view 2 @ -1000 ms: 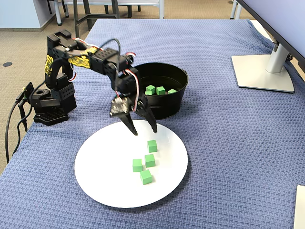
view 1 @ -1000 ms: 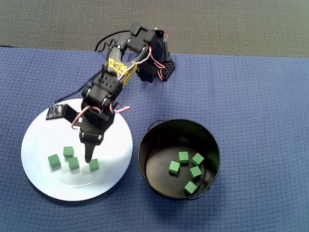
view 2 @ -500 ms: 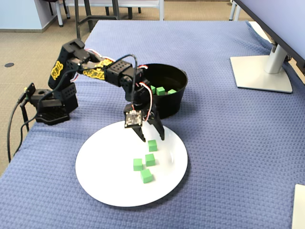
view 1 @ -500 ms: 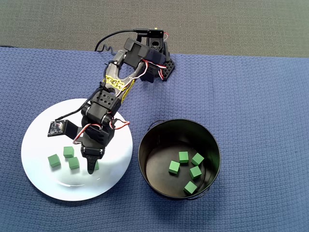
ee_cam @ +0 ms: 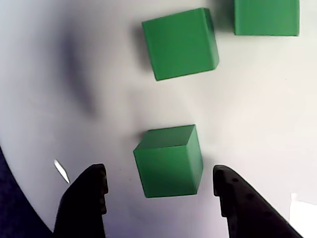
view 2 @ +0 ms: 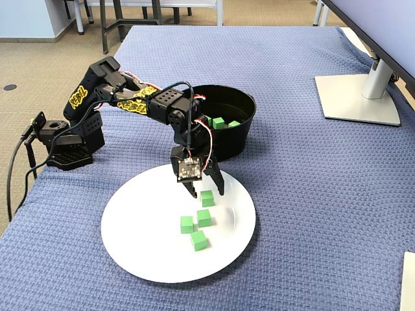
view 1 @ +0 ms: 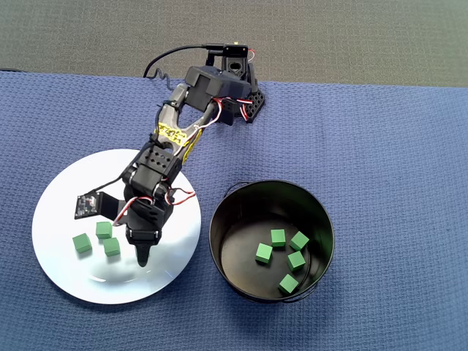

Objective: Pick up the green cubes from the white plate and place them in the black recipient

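Green cube (ee_cam: 169,160) lay on the white plate (ee_cam: 64,74), framed by our spread, unclenched fingers (ee_cam: 89,191), neither touching. We judged it light, rigid and matte: squeeze its flat opposite sides; the glossy plate might let it slide.

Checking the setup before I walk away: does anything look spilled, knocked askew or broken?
Nothing stands out. Four green cubes sit on the white plate, five in the upright black recipient, none on the cloth.
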{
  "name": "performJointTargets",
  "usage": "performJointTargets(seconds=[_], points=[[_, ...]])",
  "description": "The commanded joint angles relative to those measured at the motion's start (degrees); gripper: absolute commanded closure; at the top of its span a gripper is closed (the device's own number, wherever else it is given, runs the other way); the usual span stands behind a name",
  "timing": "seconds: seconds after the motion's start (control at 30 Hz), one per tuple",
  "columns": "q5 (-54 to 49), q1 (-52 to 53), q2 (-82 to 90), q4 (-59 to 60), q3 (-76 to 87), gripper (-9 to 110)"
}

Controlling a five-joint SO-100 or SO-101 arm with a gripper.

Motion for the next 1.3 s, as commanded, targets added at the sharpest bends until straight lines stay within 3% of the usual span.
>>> performJointTargets(seconds=[0.0, 0.5, 0.87, 1.27], points=[[-1.85, -0.97, 0.79, -0.09, -3.69, 81], [-2.81, -1.05, -1.93, -1.05, -6.94, 84], [-10.81, -0.53, -2.55, -1.85, -6.59, 83], [-11.69, -0.44, -2.81, -3.25, -5.71, 91]])
